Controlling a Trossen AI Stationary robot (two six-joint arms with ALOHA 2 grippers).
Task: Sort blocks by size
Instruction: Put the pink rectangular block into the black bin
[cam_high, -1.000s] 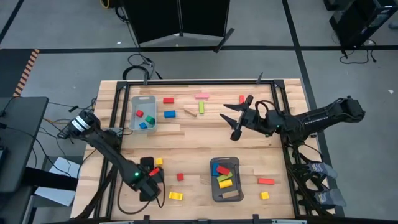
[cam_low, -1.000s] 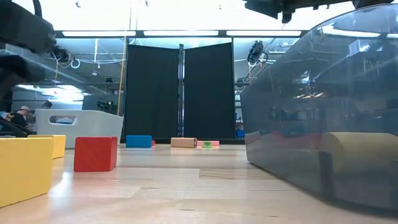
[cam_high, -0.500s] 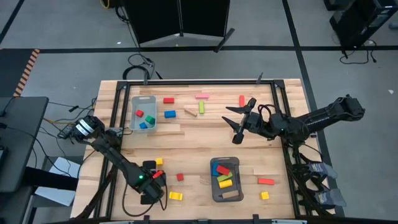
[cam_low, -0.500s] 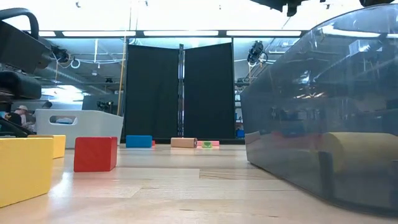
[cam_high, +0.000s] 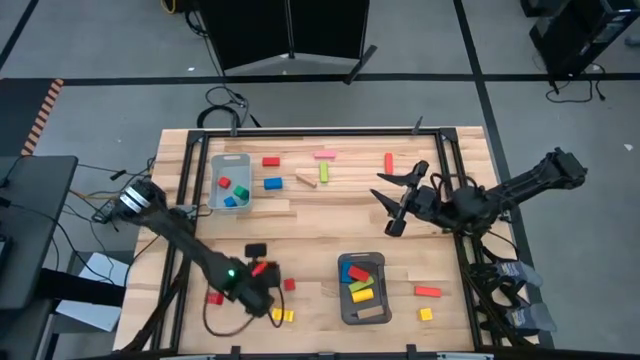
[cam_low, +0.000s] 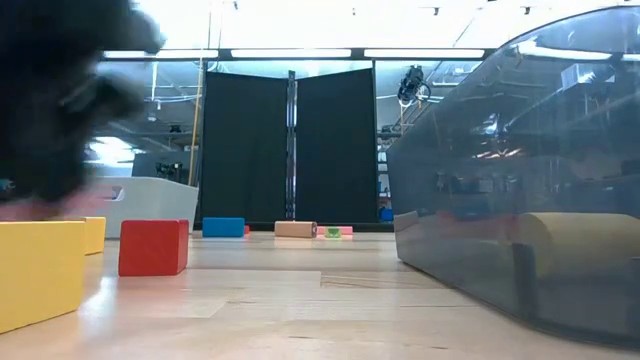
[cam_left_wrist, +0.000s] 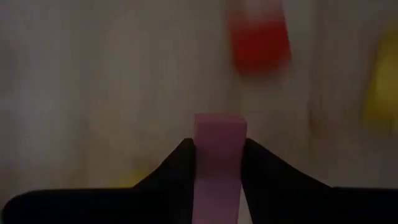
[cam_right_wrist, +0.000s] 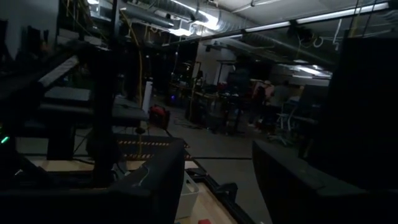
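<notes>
Between the left claw (cam_left_wrist: 219, 163) fingers: 1 pink block (cam_left_wrist: 219, 152).

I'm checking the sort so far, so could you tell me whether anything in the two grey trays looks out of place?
Possibly. The near tray holds a red, blue, green and yellow block of differing lengths, jumbled at angles; the far tray holds small cubes. The left tool grips a pink block; the right tool hovers open.

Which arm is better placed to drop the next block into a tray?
Left: the left gripper already clamps a pink block. The right gripper hovers open and empty.
</notes>
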